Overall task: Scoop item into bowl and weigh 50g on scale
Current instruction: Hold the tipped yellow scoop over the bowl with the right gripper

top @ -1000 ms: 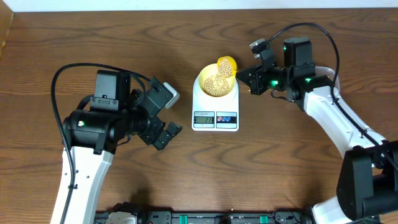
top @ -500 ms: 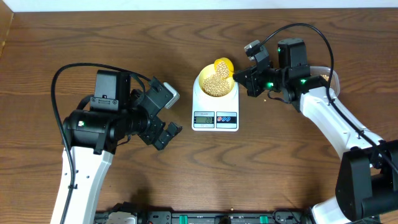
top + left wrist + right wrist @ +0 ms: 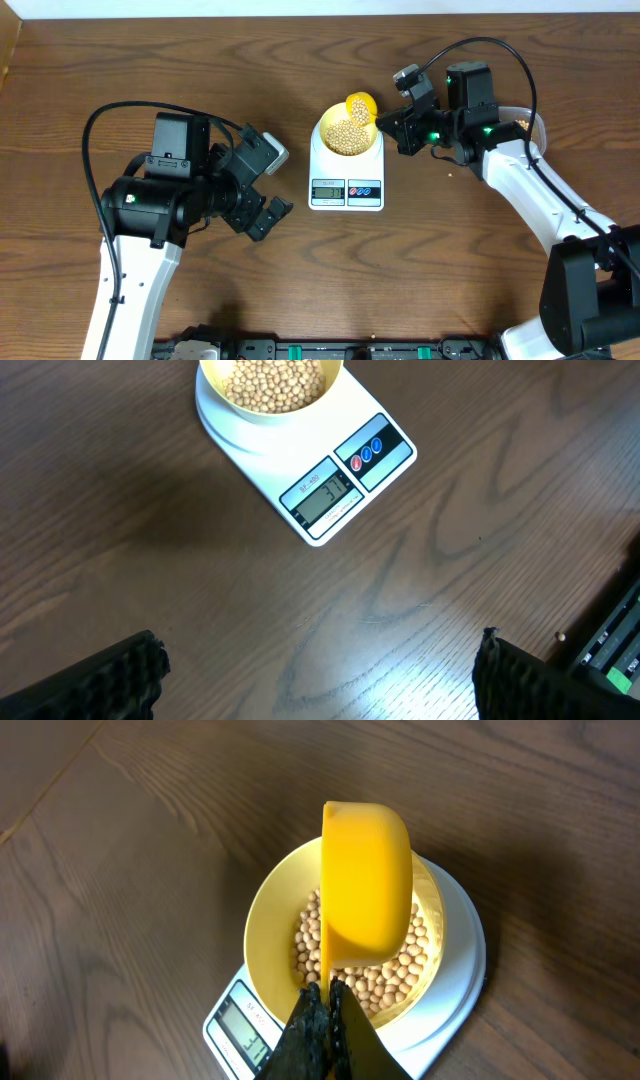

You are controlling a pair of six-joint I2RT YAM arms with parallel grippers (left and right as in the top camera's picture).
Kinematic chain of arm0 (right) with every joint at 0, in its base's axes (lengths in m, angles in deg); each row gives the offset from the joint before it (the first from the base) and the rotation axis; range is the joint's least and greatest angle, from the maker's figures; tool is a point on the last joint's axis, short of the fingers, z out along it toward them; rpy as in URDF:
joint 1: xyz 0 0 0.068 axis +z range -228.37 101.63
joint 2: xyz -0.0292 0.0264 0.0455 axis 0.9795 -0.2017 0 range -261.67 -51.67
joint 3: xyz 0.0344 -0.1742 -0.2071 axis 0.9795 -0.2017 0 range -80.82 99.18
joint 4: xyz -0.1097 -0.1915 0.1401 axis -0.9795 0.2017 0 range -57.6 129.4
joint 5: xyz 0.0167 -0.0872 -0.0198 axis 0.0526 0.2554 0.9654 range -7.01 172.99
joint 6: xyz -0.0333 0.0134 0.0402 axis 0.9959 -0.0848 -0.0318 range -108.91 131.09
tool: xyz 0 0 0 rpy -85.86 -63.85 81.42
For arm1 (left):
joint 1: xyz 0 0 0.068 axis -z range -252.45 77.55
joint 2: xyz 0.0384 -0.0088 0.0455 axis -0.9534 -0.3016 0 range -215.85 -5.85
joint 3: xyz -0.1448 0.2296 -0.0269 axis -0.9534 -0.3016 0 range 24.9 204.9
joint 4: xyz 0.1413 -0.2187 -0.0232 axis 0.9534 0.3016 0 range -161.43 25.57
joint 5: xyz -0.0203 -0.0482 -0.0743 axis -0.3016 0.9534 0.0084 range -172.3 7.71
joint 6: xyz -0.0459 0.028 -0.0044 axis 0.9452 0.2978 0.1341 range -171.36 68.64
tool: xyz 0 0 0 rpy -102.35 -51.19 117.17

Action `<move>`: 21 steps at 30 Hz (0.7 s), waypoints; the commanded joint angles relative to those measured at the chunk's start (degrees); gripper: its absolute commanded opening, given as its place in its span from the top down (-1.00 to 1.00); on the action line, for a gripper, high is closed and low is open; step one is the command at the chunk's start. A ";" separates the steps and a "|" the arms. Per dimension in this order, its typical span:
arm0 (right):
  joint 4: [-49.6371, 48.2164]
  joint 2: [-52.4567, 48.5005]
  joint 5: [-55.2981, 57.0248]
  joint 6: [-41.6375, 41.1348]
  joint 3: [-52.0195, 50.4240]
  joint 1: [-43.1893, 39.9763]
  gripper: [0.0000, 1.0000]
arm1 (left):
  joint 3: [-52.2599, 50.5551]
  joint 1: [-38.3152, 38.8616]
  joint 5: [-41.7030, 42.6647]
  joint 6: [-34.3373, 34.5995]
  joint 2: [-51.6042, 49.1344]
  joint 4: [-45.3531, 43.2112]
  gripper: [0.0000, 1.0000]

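One shift within the last second: right arm (image 3: 520,185) crept toward 9 o'clock and tipped the scoop (image 3: 367,880) steeper. Pour judged nearly done.

Scale (image 3: 340,480): display (image 3: 322,490) seems to read 31, so still short.

Bowl (image 3: 258,925) sits on the scale, roughly half full of beans (image 3: 272,382).

Right gripper (image 3: 322,995) is clamped on the scoop. Left gripper (image 3: 315,685) is wide, empty, at the scale's 8 o'clock.

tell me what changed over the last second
The right end effector, shut on the yellow scoop by its handle, shifted slightly left toward the bowl, and the beans in it look more level. Nothing was picked up or released. The scale, the bowl and the open left end effector stayed put.
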 commanded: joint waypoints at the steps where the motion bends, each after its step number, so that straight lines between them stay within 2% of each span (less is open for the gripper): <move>1: -0.17 -0.26 -0.09 1.18 0.42 0.15 0.98 | -0.20 -0.20 -0.33 -0.37 0.09 0.11 -1.00; 9: -0.02 -0.26 4.20 3.32 0.42 2.49 0.98 | -0.20 -0.20 -0.33 -0.37 0.09 0.11 -1.00; 21: -0.17 -0.26 4.35 3.30 0.44 2.84 0.98 | -0.20 -0.20 -0.33 -0.37 0.09 0.11 -1.00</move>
